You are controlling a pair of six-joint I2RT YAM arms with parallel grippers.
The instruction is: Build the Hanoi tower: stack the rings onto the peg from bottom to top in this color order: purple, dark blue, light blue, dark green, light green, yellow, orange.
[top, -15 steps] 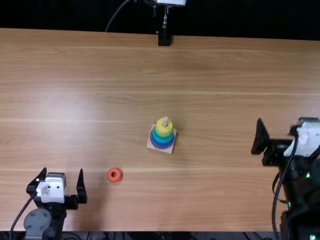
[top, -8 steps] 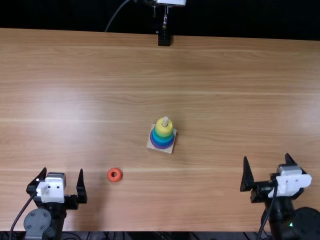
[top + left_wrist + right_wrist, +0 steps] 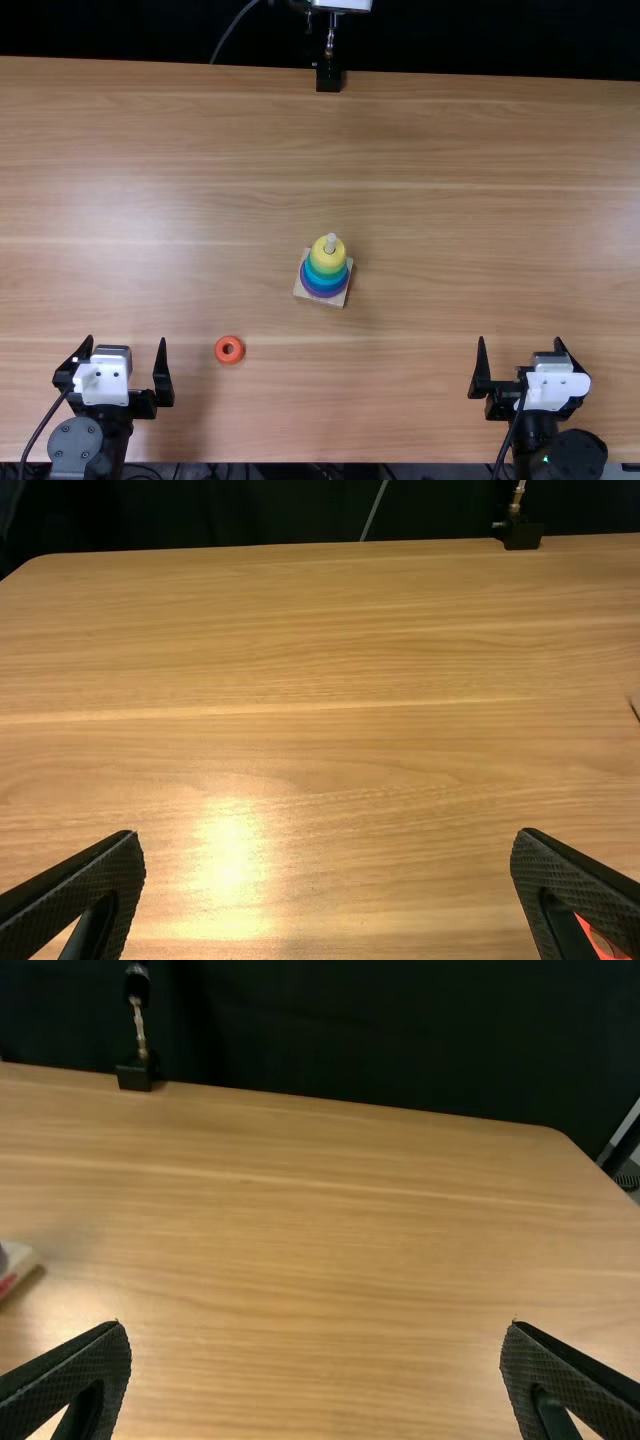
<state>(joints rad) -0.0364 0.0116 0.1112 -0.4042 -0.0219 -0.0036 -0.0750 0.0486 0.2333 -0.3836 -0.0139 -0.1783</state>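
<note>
Tower [image 3: 324, 274]: stacked on its square base [image 3: 343, 298], purple at the bottom, blues and greens above, yellow ring [image 3: 326, 263] on top; peg [image 3: 331, 241] protruding, presumably to take the last ring.
Orange ring [image 3: 229, 358]: flat on the tabletop [image 3: 430, 180], left of the tower and nearer the arms; likely the one outstanding piece.
Left gripper [image 3: 126, 340]: beyond the ring from the tower; jaws spread, empty, probably best placed to fetch it.
Right gripper [image 3: 520, 340]: right of the tower, nearer side; jaws spread, empty, still drawing back toward the near edge.
</note>
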